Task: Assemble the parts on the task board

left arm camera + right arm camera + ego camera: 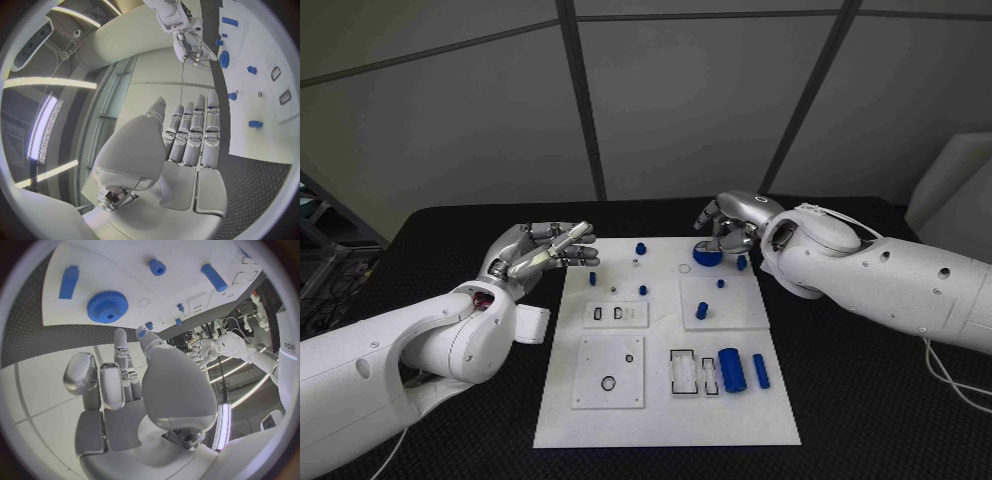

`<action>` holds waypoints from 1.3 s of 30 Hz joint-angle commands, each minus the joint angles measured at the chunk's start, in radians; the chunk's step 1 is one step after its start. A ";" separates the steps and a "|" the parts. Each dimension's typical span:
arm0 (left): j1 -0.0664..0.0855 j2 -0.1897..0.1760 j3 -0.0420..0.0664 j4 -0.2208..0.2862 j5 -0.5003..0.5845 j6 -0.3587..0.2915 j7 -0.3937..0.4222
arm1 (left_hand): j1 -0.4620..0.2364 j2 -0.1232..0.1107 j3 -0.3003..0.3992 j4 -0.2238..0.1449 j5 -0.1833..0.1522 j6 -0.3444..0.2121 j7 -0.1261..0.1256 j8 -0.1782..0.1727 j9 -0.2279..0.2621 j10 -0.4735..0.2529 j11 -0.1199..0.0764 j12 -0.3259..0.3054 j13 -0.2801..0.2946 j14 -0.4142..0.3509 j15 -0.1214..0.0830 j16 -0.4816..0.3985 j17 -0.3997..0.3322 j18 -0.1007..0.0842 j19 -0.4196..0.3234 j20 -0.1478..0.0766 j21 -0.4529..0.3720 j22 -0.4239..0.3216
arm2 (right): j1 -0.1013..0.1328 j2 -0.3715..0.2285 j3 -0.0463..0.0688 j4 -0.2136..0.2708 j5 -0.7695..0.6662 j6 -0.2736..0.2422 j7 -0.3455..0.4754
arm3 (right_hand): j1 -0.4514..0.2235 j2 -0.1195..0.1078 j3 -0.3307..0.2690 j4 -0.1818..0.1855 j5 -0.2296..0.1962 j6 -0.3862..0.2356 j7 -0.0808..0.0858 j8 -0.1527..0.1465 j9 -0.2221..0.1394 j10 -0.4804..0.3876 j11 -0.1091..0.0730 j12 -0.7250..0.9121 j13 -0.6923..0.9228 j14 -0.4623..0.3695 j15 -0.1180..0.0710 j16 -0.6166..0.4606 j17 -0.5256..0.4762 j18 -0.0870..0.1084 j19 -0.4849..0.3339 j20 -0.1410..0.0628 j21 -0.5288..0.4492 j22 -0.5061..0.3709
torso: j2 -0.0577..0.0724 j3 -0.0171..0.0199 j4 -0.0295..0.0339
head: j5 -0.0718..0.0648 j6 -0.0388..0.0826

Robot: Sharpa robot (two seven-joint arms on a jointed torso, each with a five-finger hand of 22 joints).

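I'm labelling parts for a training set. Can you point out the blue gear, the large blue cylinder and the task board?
blue gear [107, 306]: right wrist view, its toothed face.
large blue cylinder [731, 369]: head view, middle of its side.
task board [733, 425]: head view, bare white near corner.

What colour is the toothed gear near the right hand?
Blue; the gear shows best in the right wrist view, beyond the right hand.

the black table [877, 400] has a dotted, textured top and carries the white task board [668, 415], which lies flat in its middle with one short edge toward the robot. a thin pale cable [949, 385] trails over the table's right side, well apart from the board.
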 commanded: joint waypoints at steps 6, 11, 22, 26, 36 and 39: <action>0.001 0.005 0.000 -0.002 -0.006 0.031 0.000 | 0.000 0.003 -0.003 -0.005 -0.005 0.008 -0.003 -0.005 0.001 0.007 0.002 -0.006 0.000 -0.003 -0.003 -0.003 0.001 -0.011 -0.006 -0.001 -0.006 -0.001 | 0.002 -0.031 0.001 0.007 0.138 0.088 -0.074 | 0.051 -0.002 -0.154 0.133 0.031 -0.060 0.010 0.040 -0.002 -0.074 0.017 0.709 0.748 0.065 0.007 0.089 0.161 -0.028 0.042 0.013 0.071 0.118 | 0.000 0.0015 -0.0013 | -0.021 0.006; 0.000 0.000 0.000 -0.004 -0.006 0.032 -0.002 | 0.000 0.003 -0.003 -0.005 -0.005 0.008 -0.003 -0.005 0.001 0.007 0.002 -0.006 0.000 -0.003 -0.003 -0.003 0.001 -0.011 -0.006 -0.001 -0.006 -0.001 | 0.002 -0.019 0.001 -0.021 0.144 0.128 -0.084 | 0.079 -0.006 -0.188 0.176 0.030 -0.095 0.021 0.058 -0.003 -0.048 0.027 0.835 0.893 0.070 0.020 0.107 0.200 -0.031 0.049 0.021 0.087 0.144 | 0.000 0.0007 -0.0004 | -0.026 0.004; -0.001 -0.003 0.000 -0.006 -0.006 0.033 -0.003 | 0.001 0.004 -0.002 -0.005 -0.005 0.010 -0.003 -0.005 0.001 0.009 0.002 -0.006 0.000 -0.002 -0.004 -0.003 0.002 -0.010 -0.005 -0.001 -0.006 -0.001 | 0.001 0.010 0.001 -0.055 0.145 0.143 -0.094 | 0.093 0.017 -0.185 0.172 0.034 -0.101 0.023 0.079 -0.001 -0.028 0.029 0.886 0.956 0.075 0.023 0.122 0.232 -0.038 0.065 0.025 0.108 0.182 | 0.000 -0.0009 -0.0014 | -0.023 -0.001; -0.001 -0.002 0.000 -0.006 -0.006 0.033 -0.003 | 0.001 0.004 -0.002 -0.005 -0.005 0.010 -0.003 -0.005 0.001 0.009 0.002 -0.006 0.000 -0.002 -0.004 -0.003 0.002 -0.010 -0.005 -0.001 -0.006 -0.001 | 0.001 0.018 0.001 -0.061 0.142 0.157 -0.097 | 0.098 0.024 -0.185 0.170 0.035 -0.098 0.022 0.089 0.000 -0.013 0.029 0.914 0.989 0.079 0.024 0.130 0.251 -0.041 0.071 0.026 0.117 0.197 | 0.000 -0.0002 -0.0008 | -0.024 -0.004; -0.001 -0.002 0.000 -0.007 -0.006 0.032 -0.003 | 0.001 0.004 -0.002 -0.006 -0.005 0.010 -0.004 -0.005 0.001 0.009 0.001 -0.007 0.000 -0.002 -0.004 -0.004 0.002 -0.010 -0.005 -0.002 -0.006 -0.001 | 0.001 0.026 0.001 -0.069 0.139 0.167 -0.107 | 0.105 0.035 -0.181 0.166 0.039 -0.095 0.021 0.098 0.001 -0.010 0.028 0.925 1.003 0.081 0.024 0.135 0.264 -0.043 0.075 0.026 0.123 0.210 | 0.000 0.0004 -0.0020 | -0.026 -0.006; -0.001 -0.002 0.000 -0.007 -0.006 0.032 -0.004 | 0.001 0.004 -0.002 -0.006 -0.005 0.010 -0.004 -0.005 0.001 0.009 0.001 -0.007 0.000 -0.002 -0.004 -0.004 0.002 -0.010 -0.005 -0.002 -0.006 -0.001 | 0.001 0.029 0.001 -0.072 0.138 0.169 -0.111 | 0.110 0.042 -0.178 0.163 0.039 -0.094 0.021 0.102 0.001 -0.009 0.028 0.929 1.009 0.081 0.024 0.136 0.266 -0.044 0.077 0.026 0.126 0.214 | -0.001 -0.0005 -0.0012 | -0.025 -0.008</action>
